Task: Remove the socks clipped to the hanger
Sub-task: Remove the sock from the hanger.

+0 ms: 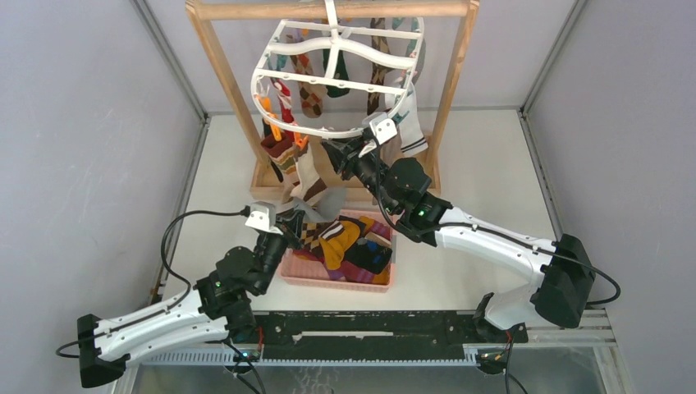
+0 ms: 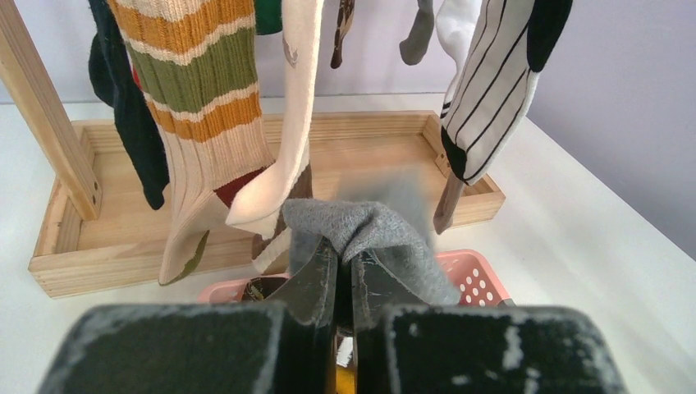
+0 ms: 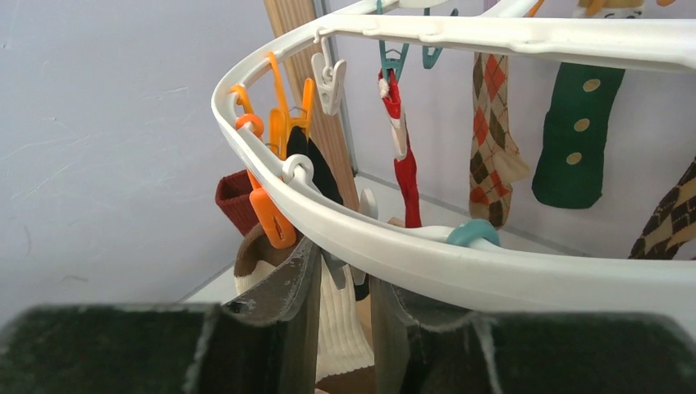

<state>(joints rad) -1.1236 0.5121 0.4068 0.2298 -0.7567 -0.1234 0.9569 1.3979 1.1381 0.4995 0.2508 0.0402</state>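
Left gripper pinches one grey sock above one pink basket.

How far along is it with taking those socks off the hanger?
Done: several socks lie in the pink plastic basket. In hand: the left gripper clamps a grey sock; the right gripper squeezes a grey clip on the white ring hanger. Left: many more clipped, like the brown argyle sock.

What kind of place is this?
Probably a robot lab booth, not a home: plain grey walls, two robot arms bolted to a white table, a sock hanger on a wooden stand.
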